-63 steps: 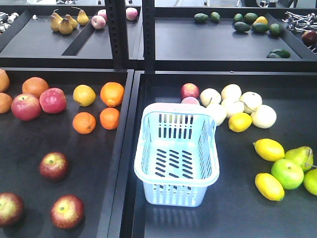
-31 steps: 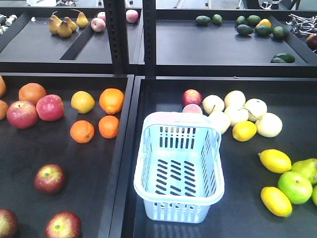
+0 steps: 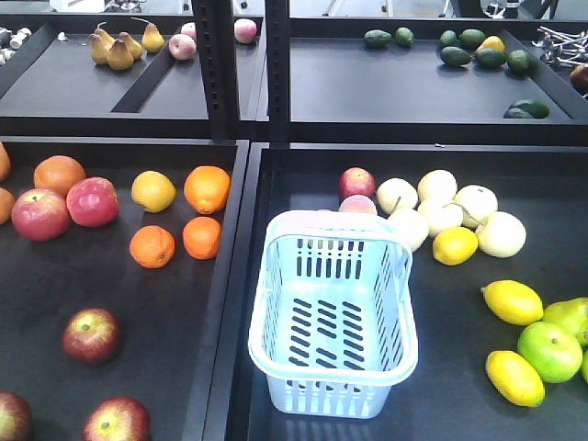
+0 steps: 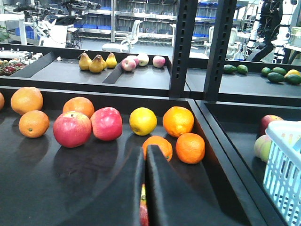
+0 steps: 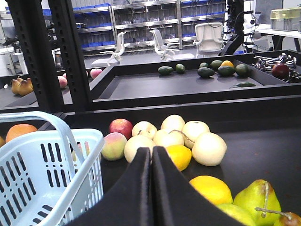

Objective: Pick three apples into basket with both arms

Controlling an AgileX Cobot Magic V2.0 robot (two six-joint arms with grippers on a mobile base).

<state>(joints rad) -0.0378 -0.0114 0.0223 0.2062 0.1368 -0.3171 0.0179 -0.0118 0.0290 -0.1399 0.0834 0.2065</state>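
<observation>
The three dark apples (image 3: 90,333) lie well apart on the near half of the left tray (image 3: 46,294), with bare floor around each, open from above and the sides. Oranges (image 3: 152,245) and pink apples (image 3: 39,213) crowd that tray's far half. A raised divider (image 3: 230,303) stands between this tray and the basket (image 3: 335,322). The basket's mouth is uncovered, with its handle (image 3: 322,219) at the far end. Pale fruits (image 3: 441,207) sit just behind the basket, lemons (image 3: 513,301) apart to its right. Two black posts (image 3: 276,64) rise behind.
</observation>
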